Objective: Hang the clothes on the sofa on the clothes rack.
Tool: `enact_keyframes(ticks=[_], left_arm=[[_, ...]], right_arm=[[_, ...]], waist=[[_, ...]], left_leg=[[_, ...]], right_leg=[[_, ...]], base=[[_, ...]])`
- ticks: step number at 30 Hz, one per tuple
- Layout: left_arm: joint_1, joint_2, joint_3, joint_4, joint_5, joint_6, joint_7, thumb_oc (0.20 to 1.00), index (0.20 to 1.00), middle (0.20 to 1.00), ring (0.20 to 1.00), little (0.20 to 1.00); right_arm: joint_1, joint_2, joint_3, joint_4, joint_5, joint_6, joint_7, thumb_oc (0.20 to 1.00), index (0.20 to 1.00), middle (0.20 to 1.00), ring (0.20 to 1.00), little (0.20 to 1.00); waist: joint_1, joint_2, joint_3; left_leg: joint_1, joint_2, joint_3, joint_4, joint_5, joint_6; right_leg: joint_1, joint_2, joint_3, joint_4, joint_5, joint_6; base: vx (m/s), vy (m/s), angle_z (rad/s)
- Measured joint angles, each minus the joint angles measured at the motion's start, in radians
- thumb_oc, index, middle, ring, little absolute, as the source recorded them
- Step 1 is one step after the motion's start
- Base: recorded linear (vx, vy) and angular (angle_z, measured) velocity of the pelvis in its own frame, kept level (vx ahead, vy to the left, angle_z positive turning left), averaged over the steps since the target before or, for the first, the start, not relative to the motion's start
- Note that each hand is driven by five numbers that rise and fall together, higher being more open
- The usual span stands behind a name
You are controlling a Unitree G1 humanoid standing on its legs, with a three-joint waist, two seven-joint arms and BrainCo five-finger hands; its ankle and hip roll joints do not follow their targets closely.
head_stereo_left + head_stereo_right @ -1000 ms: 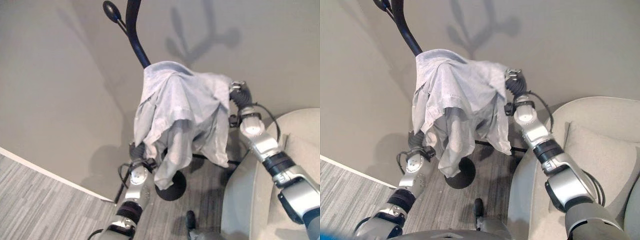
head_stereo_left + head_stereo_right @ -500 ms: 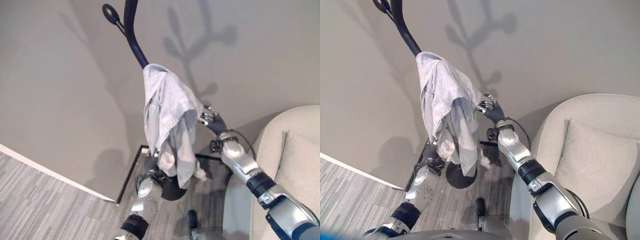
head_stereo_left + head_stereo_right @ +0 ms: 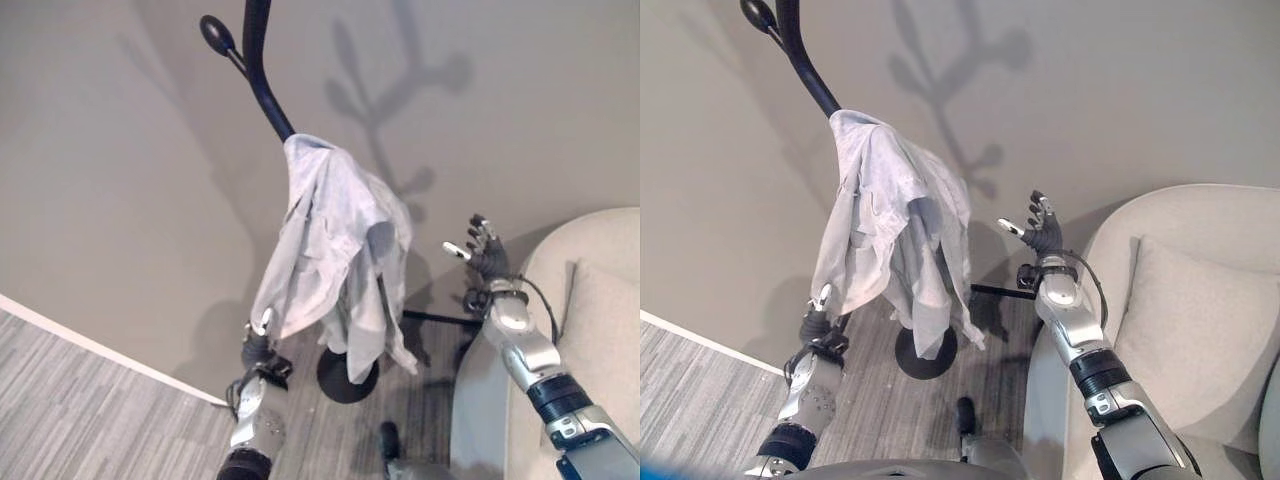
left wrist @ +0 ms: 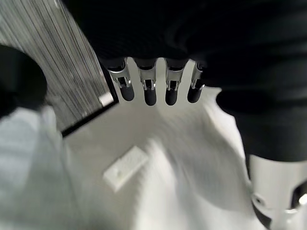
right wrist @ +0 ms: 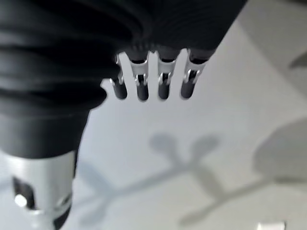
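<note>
Clothes rack, a black curved metal stand [image 3: 262,70] with a knob-ended peg and a round black foot, rises against the plain beige wall [image 3: 120,180] at the far side of the scene and carries the task's garment. To the right, near the robot, sits the pale beige upholstered sofa [image 3: 1200,330], its seat bare of clothing as far as the views show. Grey striped floor [image 3: 70,400] runs along the near left.

The crumpled light grey shirt [image 3: 335,250] is draped over a branch of the rack, its long axis running down toward the round foot and the hem hanging free above the floor. It looks bunched toward one side, so its hold on the rack may be shallow.

The right robot hand [image 3: 478,250] stands to the right of the shirt, clear of it, with straight, spread fingers that hold nothing. The left robot hand [image 3: 258,340] is below and left of the shirt, just beside the lower left hem; its wrist view shows straight fingers [image 4: 150,91] and pale cloth past them, and I cannot tell whether they touch it. The left one is the nearer to the garment.

Judged from this, the hanging looks done. There is open room to the right between shirt and sofa, and to the left over the floor.
</note>
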Motion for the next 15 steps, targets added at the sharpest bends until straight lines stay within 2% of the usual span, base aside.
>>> enact_keyframes(ticks=[2,5,7,8,10,13,15], left_arm=[[0.060,-0.012,0.047,0.038,-0.003,0.005,0.002,1.000,1.000,1.000,1.000,1.000],[0.089,-0.019,0.046,0.087,-0.006,0.009,-0.007,1.000,1.000,1.000,1.000,1.000],[0.083,-0.017,0.076,0.160,-0.008,0.016,-0.026,1.000,1.000,1.000,1.000,1.000],[0.085,-0.022,0.115,0.222,-0.043,0.022,-0.032,1.000,1.000,1.000,1.000,1.000],[0.075,-0.045,0.164,0.366,-0.112,0.051,-0.042,1.000,1.000,1.000,1.000,1.000],[0.053,-0.039,0.166,0.485,-0.117,0.056,-0.067,1.000,1.000,1.000,1.000,1.000],[0.050,-0.044,0.176,0.511,-0.126,0.082,-0.070,1.000,1.000,1.000,1.000,1.000]], right_arm=[[0.110,0.020,-0.043,0.000,-0.019,0.009,-0.003,1.000,1.000,1.000,1.000,1.000],[0.171,0.039,-0.050,0.002,-0.019,0.005,0.001,1.000,1.000,1.000,1.000,1.000],[0.213,0.093,-0.066,0.019,-0.017,-0.009,0.001,1.000,1.000,1.000,1.000,1.000],[0.220,0.132,-0.064,0.087,-0.007,-0.022,0.003,1.000,1.000,1.000,1.000,1.000],[0.220,0.184,-0.022,0.300,0.053,0.006,0.016,1.000,1.000,1.000,1.000,1.000],[0.201,0.204,0.007,0.418,0.069,0.000,0.026,1.000,1.000,1.000,1.000,1.000],[0.193,0.225,0.022,0.474,0.079,0.021,0.031,1.000,1.000,1.000,1.000,1.000]], waist=[[-0.004,0.002,0.002],[-0.005,0.001,0.007],[-0.003,-0.005,0.006],[-0.005,-0.011,0.007],[-0.004,-0.023,0.013],[-0.002,-0.032,0.010],[-0.002,-0.041,0.009]], left_leg=[[-0.004,0.000,0.001,0.000,-0.001,0.002],[-0.009,-0.002,0.002,-0.002,-0.004,0.006],[-0.028,-0.002,0.003,0.001,-0.003,0.006],[-0.038,-0.003,0.003,0.004,-0.002,0.008],[-0.039,-0.004,0.004,0.004,-0.001,0.009],[-0.037,-0.003,0.004,0.005,0.000,0.010],[-0.037,-0.004,0.004,0.006,0.000,0.011]], right_leg=[[-0.006,0.000,0.002,0.000,-0.001,-0.001],[-0.011,0.000,0.003,0.000,0.000,-0.001],[-0.033,0.000,0.003,0.010,-0.001,-0.001],[-0.044,-0.001,0.003,0.011,-0.001,-0.001],[-0.043,-0.001,0.002,0.010,-0.001,-0.001],[-0.041,-0.001,0.002,0.012,-0.001,-0.001],[-0.041,-0.002,0.002,0.012,-0.001,-0.001]], base=[[0.00,0.007,-0.05],[-0.02,0.005,-0.01],[-0.02,-0.002,0.01],[-0.02,-0.008,-0.04],[0.00,0.000,0.00],[0.00,-0.001,0.01],[0.00,0.000,0.00]])
